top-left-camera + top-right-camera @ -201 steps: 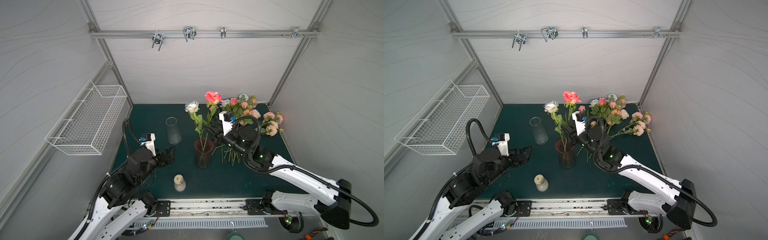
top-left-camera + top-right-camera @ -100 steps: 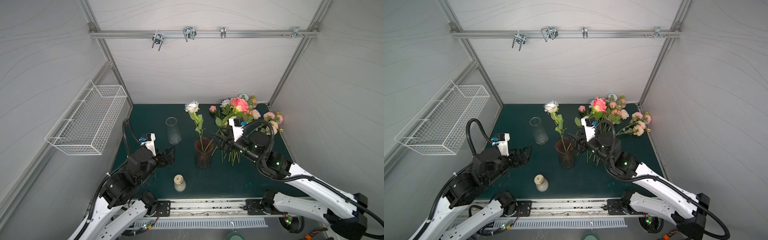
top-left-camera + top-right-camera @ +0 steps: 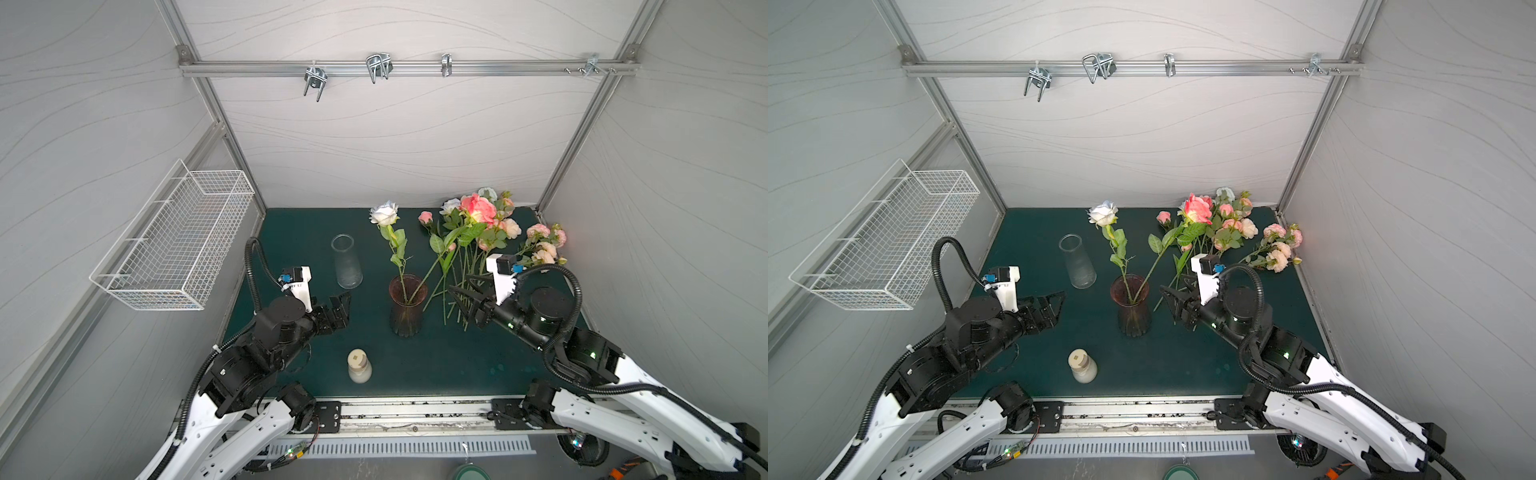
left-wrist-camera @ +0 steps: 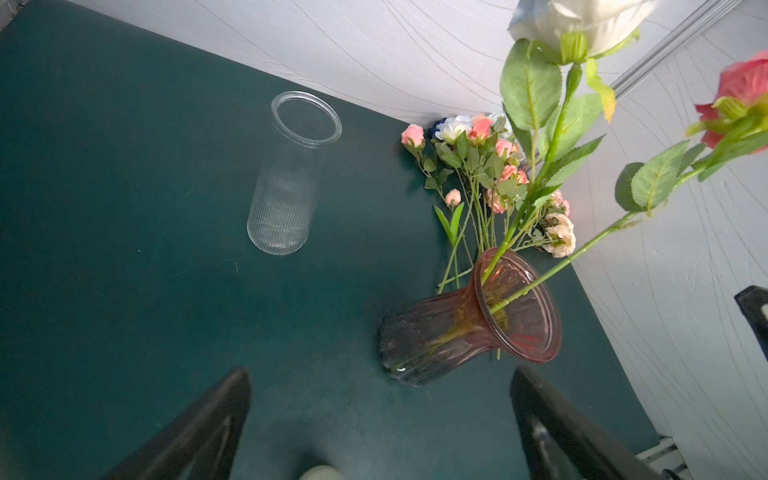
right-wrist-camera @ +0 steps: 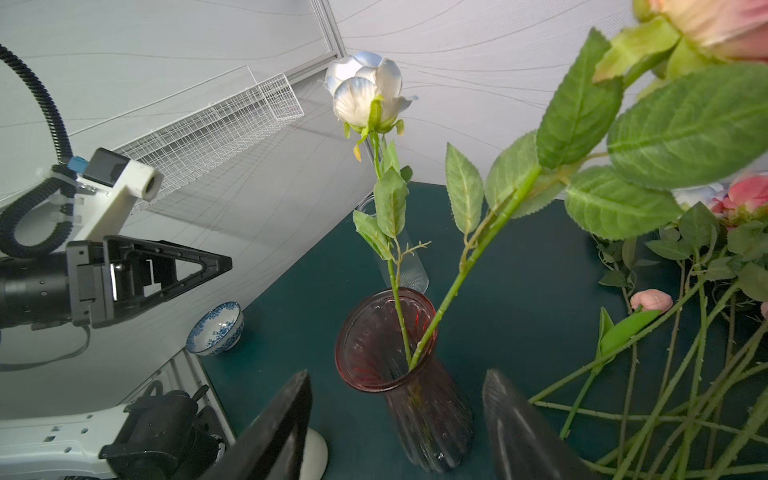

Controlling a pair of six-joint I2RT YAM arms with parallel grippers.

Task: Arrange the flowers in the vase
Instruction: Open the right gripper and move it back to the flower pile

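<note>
Your left arm (image 3: 266, 332) and right arm (image 3: 544, 320) match: black motor housings nearest the tool, white shells farther back. Behind each tool's black, triangular open-frame fingers (image 5: 183, 266) you'll see a white camera mount (image 3: 301, 282) with a blue plug. A black corrugated cable (image 3: 253, 266) loops back from it. Small green lights (image 3: 592, 354) glow on the right arm.
</note>
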